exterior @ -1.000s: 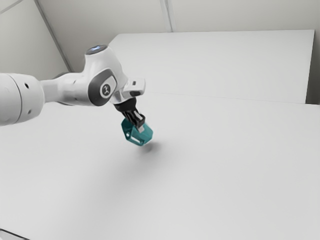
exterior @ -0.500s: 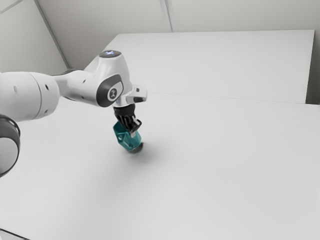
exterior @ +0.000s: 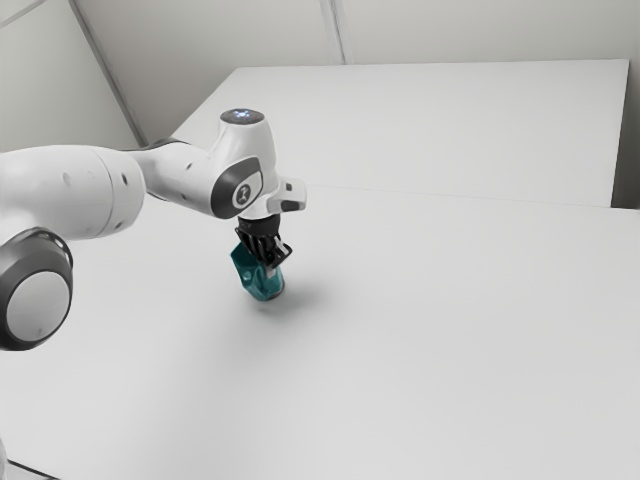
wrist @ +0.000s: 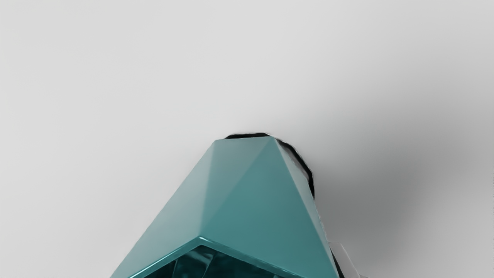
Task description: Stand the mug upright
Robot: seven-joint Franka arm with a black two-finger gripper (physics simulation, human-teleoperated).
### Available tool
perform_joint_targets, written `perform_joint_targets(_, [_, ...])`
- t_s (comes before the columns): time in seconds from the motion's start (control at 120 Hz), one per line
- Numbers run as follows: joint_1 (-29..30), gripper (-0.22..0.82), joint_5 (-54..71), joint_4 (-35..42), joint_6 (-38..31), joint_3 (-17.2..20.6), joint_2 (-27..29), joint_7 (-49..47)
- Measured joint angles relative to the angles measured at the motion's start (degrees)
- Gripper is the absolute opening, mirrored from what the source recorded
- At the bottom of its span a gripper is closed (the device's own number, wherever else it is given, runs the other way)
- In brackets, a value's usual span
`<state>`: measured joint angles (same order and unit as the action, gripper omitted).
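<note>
Mug (teal, faceted) tilts with its mouth upward, clamped in the gripper.

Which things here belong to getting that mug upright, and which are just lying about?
Part of the job:
- teal faceted mug, tilted
- white robot arm, its jaws closed on the mug
- white table beneath

Just there:
- pale back wall
- thin dark line, too little visible to identify

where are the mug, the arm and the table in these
mug (wrist: 254,197), wrist view, outer side wall
arm (exterior: 75,190), exterior view, white link
table (exterior: 450,340), exterior view, bare top
</note>
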<state>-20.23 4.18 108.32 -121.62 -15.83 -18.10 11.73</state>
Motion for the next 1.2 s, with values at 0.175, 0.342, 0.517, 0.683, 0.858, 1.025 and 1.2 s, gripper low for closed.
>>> perform_joint_targets(0.175, [0.0,0.26,-0.4,0.1,0.2,-0.1,0.4,-0.4])
perform_joint_targets(0.342, [-0.4,0.45,-0.2,0.1,0.5,-0.1,2.0,-0.8])
perform_joint_targets(0.517, [-0.8,0.54,0.1,0.2,0.7,-0.1,5.2,-1.1])
perform_joint_targets(0.683, [-0.8,0.57,0.2,0.0,1.4,-0.3,10.0,-1.4])
perform_joint_targets(0.858, [0.1,0.59,0.4,-4.2,7.3,-0.7,14.2,-1.6])
perform_joint_targets(1.025, [0.3,0.60,2.1,-8.7,13.3,-1.1,17.7,-1.8])
perform_joint_targets(1.2, [1.0,0.60,2.6,-17.2,19.5,-1.7,17.7,-1.9])
